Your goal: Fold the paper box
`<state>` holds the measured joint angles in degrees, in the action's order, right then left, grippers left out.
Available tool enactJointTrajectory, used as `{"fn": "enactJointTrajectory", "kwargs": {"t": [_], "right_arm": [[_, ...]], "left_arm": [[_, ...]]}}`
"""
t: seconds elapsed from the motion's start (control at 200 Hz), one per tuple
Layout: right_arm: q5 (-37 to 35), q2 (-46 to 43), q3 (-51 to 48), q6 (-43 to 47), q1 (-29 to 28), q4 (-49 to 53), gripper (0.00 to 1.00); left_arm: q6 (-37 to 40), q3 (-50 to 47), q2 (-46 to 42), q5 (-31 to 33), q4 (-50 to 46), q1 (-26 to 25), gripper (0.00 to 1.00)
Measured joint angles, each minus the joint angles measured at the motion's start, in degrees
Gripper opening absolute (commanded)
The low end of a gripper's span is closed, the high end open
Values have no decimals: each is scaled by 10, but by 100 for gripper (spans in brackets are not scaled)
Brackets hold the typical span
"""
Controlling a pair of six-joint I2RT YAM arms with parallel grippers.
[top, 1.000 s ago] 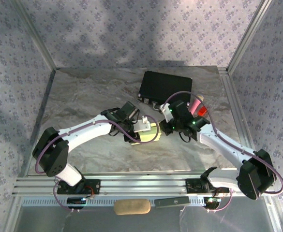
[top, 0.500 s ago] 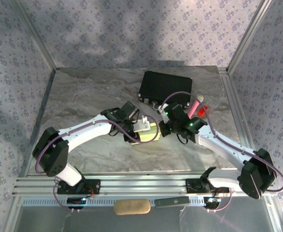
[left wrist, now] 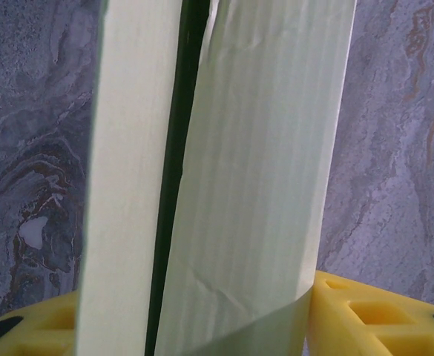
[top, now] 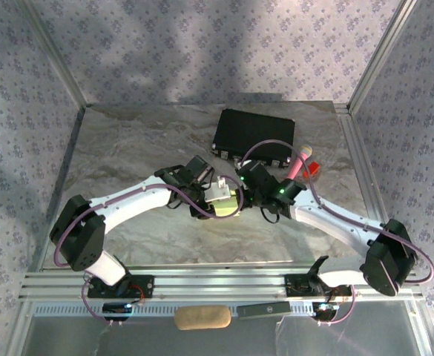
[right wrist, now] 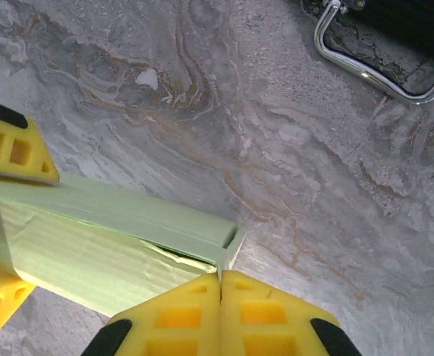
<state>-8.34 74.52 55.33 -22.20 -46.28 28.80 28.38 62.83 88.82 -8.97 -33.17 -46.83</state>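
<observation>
The pale yellow-green card paper box (top: 228, 206) is near the middle of the grey marbled tabletop (top: 127, 148), between the two arms. The left gripper (left wrist: 194, 322) holds it, with one yellow finger on either side. The right gripper (right wrist: 220, 293) has its jaws pressed together at the box's end flap. A black case with a metal handle (top: 254, 133) lies beyond it.

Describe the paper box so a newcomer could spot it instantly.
On the marbled grey table, look at the middle, where the left gripper and right gripper meet. The paper box sits between them: pale yellow-green card, unlike the larger black case with a metal handle behind it.
</observation>
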Motion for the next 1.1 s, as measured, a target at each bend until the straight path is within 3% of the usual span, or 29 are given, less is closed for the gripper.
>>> {"fn": "enactJointTrajectory", "kwargs": {"t": [0.53,0.755,1.104], "right_arm": [[0,9,2,-116,-2,-25,0],[-36,4,-28,-134,-26,-57,0],[-74,-18,-63,-145,-38,-91,0]], "left_arm": [[-30,0,0,24,6,0,52],[-31,0,2,28,6,2,52],[-54,-1,1,31,26,9,60]]}}
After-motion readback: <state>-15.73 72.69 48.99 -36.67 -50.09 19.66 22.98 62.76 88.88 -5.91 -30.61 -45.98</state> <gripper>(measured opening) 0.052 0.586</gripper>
